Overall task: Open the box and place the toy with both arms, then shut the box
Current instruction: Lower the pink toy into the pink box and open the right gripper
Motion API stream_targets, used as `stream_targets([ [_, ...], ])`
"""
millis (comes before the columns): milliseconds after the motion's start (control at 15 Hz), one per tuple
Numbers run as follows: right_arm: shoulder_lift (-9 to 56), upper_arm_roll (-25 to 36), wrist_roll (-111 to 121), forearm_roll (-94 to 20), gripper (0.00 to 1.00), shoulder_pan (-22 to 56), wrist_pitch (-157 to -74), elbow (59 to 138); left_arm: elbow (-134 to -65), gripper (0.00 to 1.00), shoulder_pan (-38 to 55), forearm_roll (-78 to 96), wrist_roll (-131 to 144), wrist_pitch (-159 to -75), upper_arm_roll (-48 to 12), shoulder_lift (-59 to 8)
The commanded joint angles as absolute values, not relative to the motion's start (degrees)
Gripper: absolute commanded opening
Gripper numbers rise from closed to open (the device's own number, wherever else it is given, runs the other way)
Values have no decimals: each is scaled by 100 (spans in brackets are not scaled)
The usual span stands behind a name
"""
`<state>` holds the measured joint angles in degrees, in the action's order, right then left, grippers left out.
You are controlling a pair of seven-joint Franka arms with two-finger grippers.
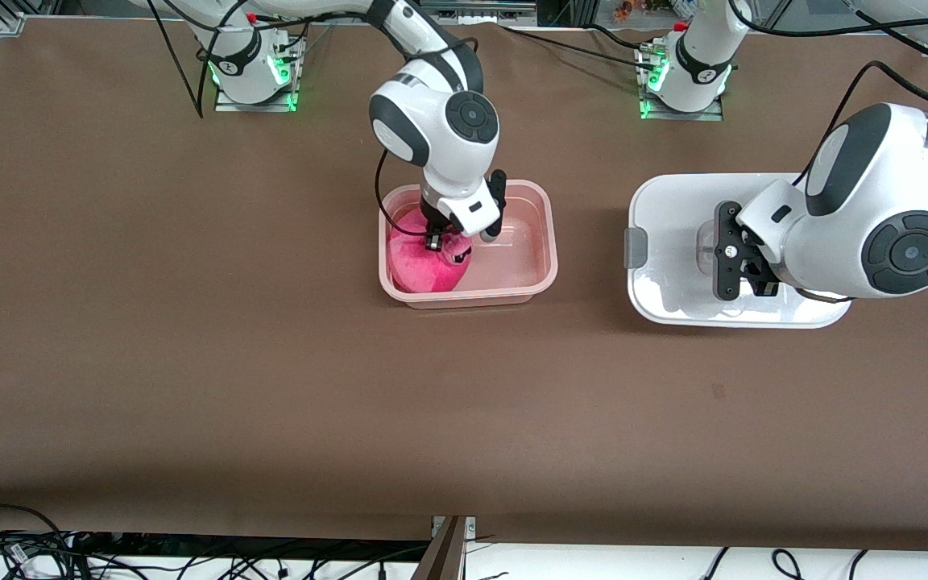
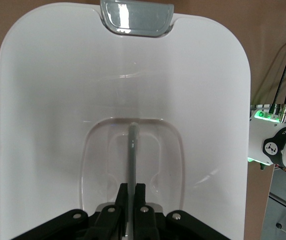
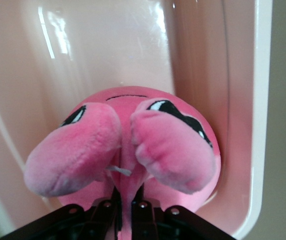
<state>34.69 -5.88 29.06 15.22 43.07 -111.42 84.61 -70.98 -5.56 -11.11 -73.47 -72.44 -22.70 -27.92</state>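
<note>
Pink toy [image 3: 133,145] in tub [image 1: 544,242], right pincer [image 1: 441,242] pinching.

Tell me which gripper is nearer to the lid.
Left. The left gripper is shut on the lid's centre handle; the right gripper is apart from it, shut on the toy inside the tub.
</note>
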Motion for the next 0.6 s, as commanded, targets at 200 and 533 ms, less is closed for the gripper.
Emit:
stream_targets([
  [200, 3902, -554, 2015, 1819, 100, 4438, -11907, 8279, -6970, 0, -484, -1169, -7462, -7189, -2303, -2830],
  [533, 4025, -563, 414, 1793, 100, 4614, -13164, 8235, -6909, 0, -334, -1178, -7453, -7189, -2311, -2830],
])
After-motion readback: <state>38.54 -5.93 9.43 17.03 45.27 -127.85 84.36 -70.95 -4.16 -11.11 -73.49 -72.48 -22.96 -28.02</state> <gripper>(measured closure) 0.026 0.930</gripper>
